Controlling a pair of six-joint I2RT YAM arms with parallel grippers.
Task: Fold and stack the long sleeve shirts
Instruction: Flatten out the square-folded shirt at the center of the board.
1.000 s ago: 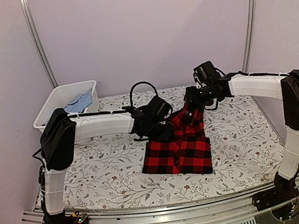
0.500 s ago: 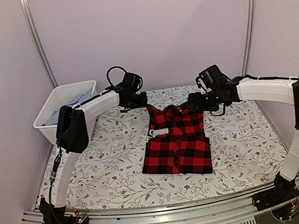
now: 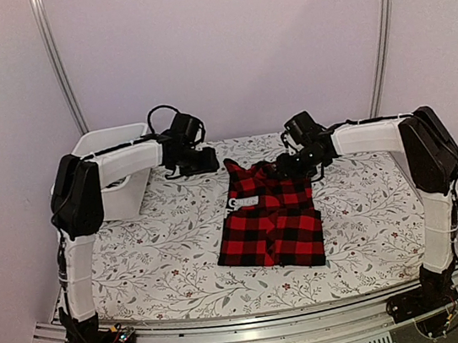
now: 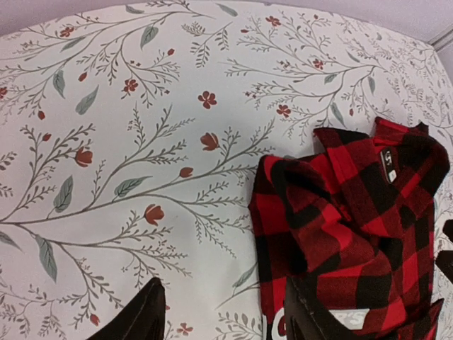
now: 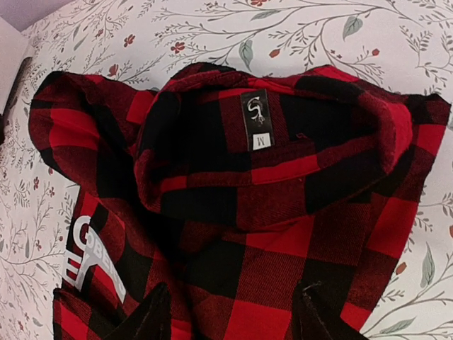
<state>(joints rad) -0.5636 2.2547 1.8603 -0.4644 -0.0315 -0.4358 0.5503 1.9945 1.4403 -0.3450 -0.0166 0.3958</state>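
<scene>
A red-and-black checked shirt [image 3: 272,221] lay folded into a rough rectangle in the middle of the flower-printed table [image 3: 164,257]. Its collar [image 3: 256,170] pointed toward 12 o'clock in the overhead view.

The left claw [image 3: 200,162] hung over the table at about 10 o'clock from the collar, apart from the cloth. In its wrist view the two dark fingers [image 4: 145,319] stood spread wide, with bare table and only the shirt's edge between them, gripping nothing.

The right claw [image 3: 288,166] sat at the collar's 1 o'clock corner, low over the cloth. Its own camera showed the fingers [image 5: 311,312] held wide apart over the checked fabric, pinching nothing. Whether the tips touched the shirt could not be told.

That same view looked into the open collar, where a small dark neck label [image 5: 256,117] with a white "M" patch sat at 12 o'clock. A white lettered tag [image 5: 88,255] lay on the cloth toward 8 o'clock.

A white bin [image 3: 109,137] stood at the table's 10 o'clock corner, partly hidden behind the left arm.
</scene>
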